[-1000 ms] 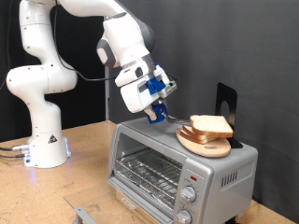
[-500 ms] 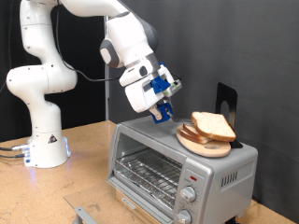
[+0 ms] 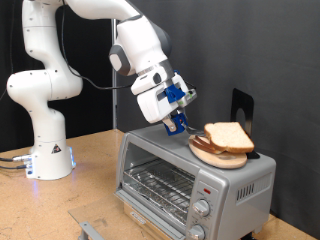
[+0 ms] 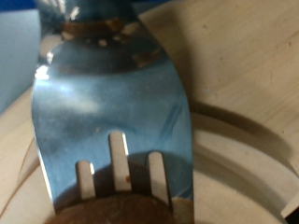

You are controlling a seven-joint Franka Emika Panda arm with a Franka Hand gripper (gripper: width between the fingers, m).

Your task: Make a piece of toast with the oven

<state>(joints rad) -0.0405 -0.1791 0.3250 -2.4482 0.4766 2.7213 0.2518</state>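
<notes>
Overhead, oven [image 3: 190,178] on wooden table [image 3: 90,160] — black backdrop [image 3: 270,50].

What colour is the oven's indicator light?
Red, on the silver oven; clearest in the exterior view.

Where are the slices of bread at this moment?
In the exterior view, the slices of bread lie on a round wooden board atop the oven, right of the gripper.

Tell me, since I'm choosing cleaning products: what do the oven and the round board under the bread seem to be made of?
The oven looks like brushed silver metal with a dull sheen, a glass door and a wire rack inside. The round board looks like light, matte wood, though no grain shows at this size. The tool hangs beside the bread.
</notes>
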